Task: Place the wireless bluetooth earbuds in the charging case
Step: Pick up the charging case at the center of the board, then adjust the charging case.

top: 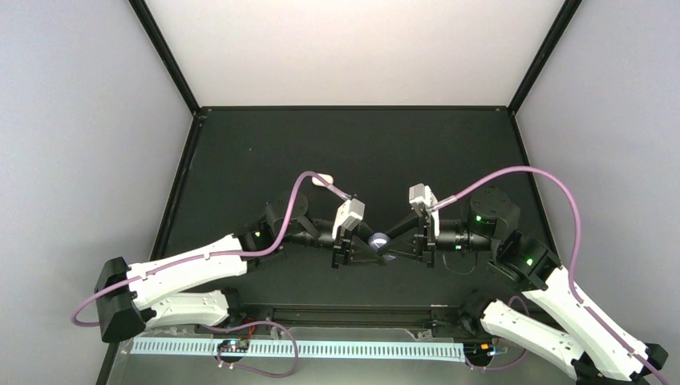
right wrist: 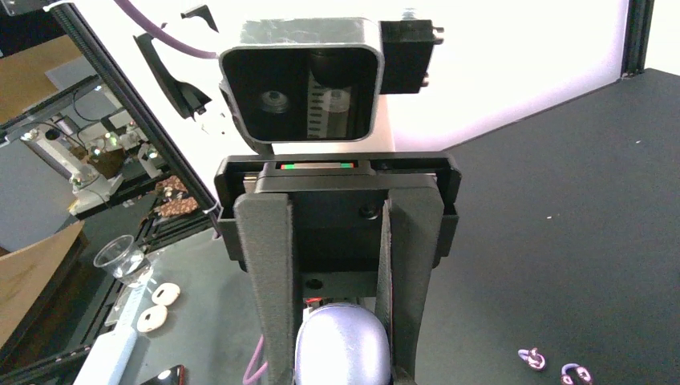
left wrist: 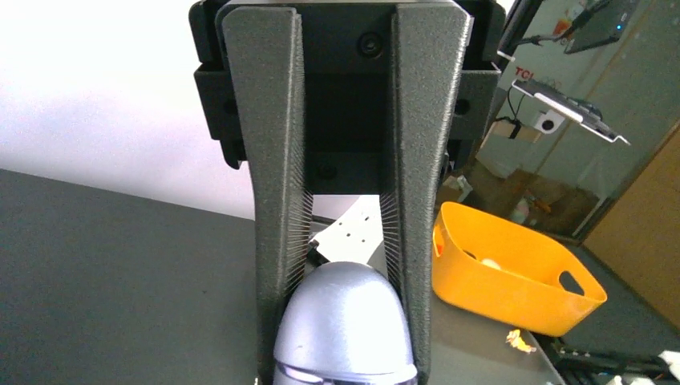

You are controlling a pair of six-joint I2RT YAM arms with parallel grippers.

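The charging case (top: 378, 239) hangs above the middle of the black mat, held between the two grippers that meet tip to tip. It looks pale lavender with a rounded end. My left gripper (left wrist: 345, 370) is shut on one end of the case (left wrist: 345, 321), both fingers touching its sides, and a seam shows near the bottom edge. My right gripper (right wrist: 343, 370) is shut on the other end of the case (right wrist: 343, 345). Two tiny earbuds (right wrist: 531, 358) (right wrist: 576, 373) lie on the mat at the lower right of the right wrist view, apart from the case.
A small white thing (top: 322, 180) lies on the mat beside the left arm's purple cable. An orange basket (left wrist: 513, 273) stands beyond the table edge. Two white discs (right wrist: 152, 309) and a clear cup (right wrist: 120, 257) sit off the mat.
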